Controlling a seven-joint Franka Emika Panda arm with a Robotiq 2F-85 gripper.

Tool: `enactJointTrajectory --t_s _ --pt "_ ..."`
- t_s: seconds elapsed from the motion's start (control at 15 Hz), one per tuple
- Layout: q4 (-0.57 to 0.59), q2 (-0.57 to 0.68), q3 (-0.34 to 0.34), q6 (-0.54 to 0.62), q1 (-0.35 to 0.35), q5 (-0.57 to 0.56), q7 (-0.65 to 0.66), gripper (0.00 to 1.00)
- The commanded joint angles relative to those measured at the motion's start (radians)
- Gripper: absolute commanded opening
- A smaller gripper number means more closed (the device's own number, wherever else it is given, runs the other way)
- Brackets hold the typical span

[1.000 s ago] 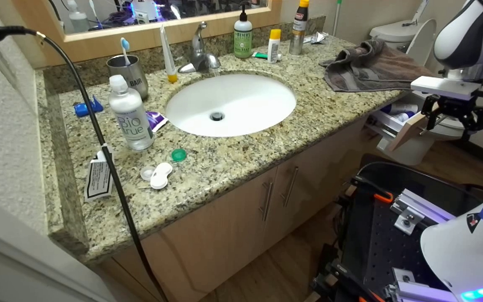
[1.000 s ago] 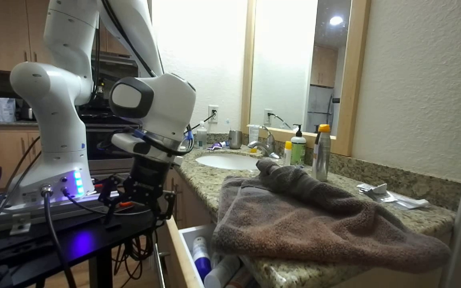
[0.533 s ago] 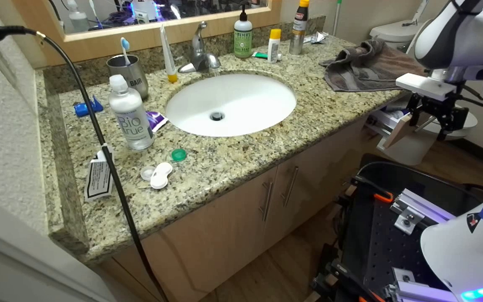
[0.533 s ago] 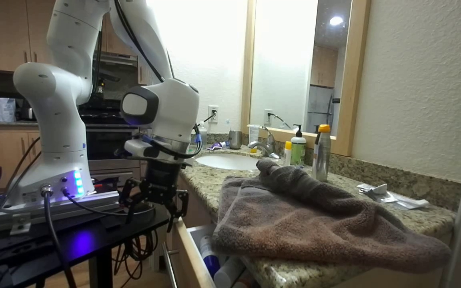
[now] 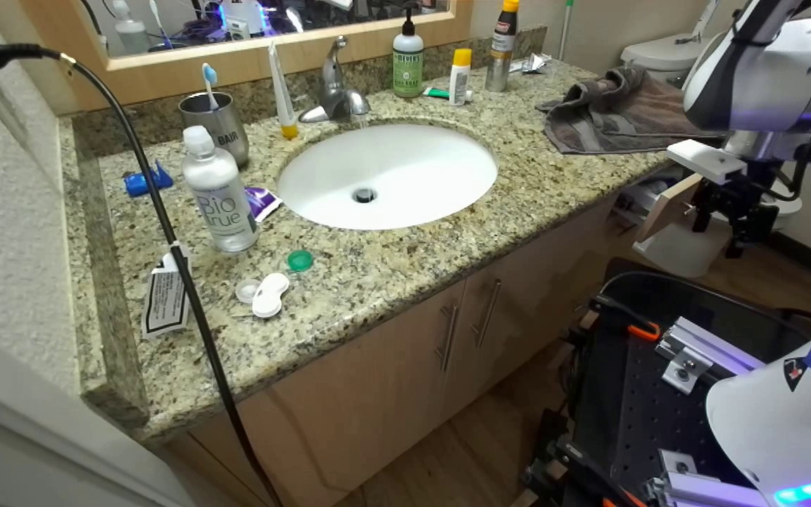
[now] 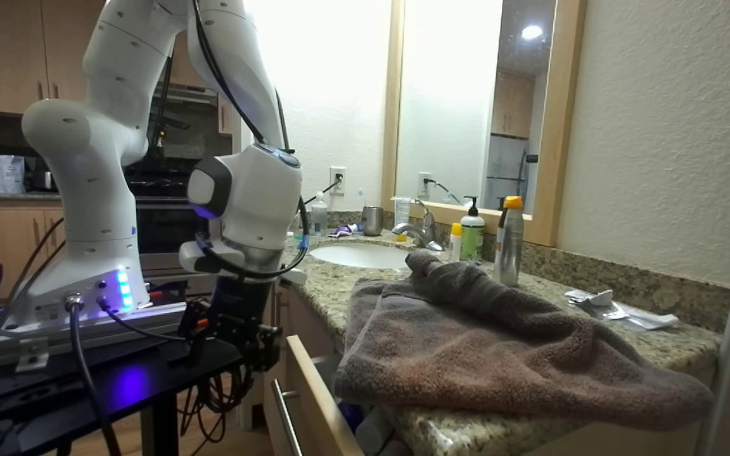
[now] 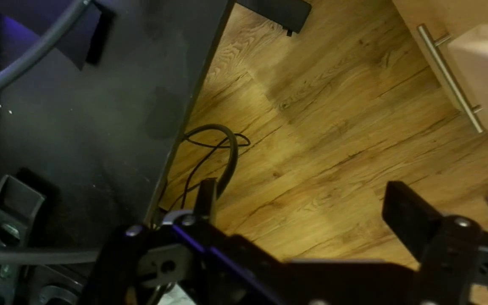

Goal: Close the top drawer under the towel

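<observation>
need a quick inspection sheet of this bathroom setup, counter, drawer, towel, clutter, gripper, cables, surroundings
Surface: granite countertop, white sink set in it
Top drawer: open; items inside partly hidden
Towel: rumpled on the countertop, overhanging its front edge near the drawer
Clutter: Bio True bottle, lens case, steel cup, soap bottle, silver can, all on the countertop
Gripper: open, by the drawer's outer face; contact cannot be told
Held object: nothing seen
Cables: black cable runs down over the countertop; cable loop beside the cart
Surroundings: mirror above the sink, toilet beyond the towel, wood floor
</observation>
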Motion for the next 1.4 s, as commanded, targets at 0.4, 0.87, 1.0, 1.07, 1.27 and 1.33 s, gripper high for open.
enactJointTrajectory --t_s 0.4,0.87,1.0,1.07,1.27,1.33 --pt "0.11 0.082 -0.01 -0.003 0.115 0.278 0.397 1.0" --pt "0.165 0.097 -0.015 -0.016 0.139 0.262 0.614 1.0" --pt "0.171 0.093 -0.011 -0.016 0.134 0.259 0.641 1.0" --pt "0.173 0.089 -0.009 -0.018 0.131 0.258 0.647 1.0" --pt "0.159 0.037 0.019 -0.089 0.086 0.222 0.523 1.0" --pt "0.16 0.072 -0.005 -0.033 0.128 0.24 0.604 1.0"
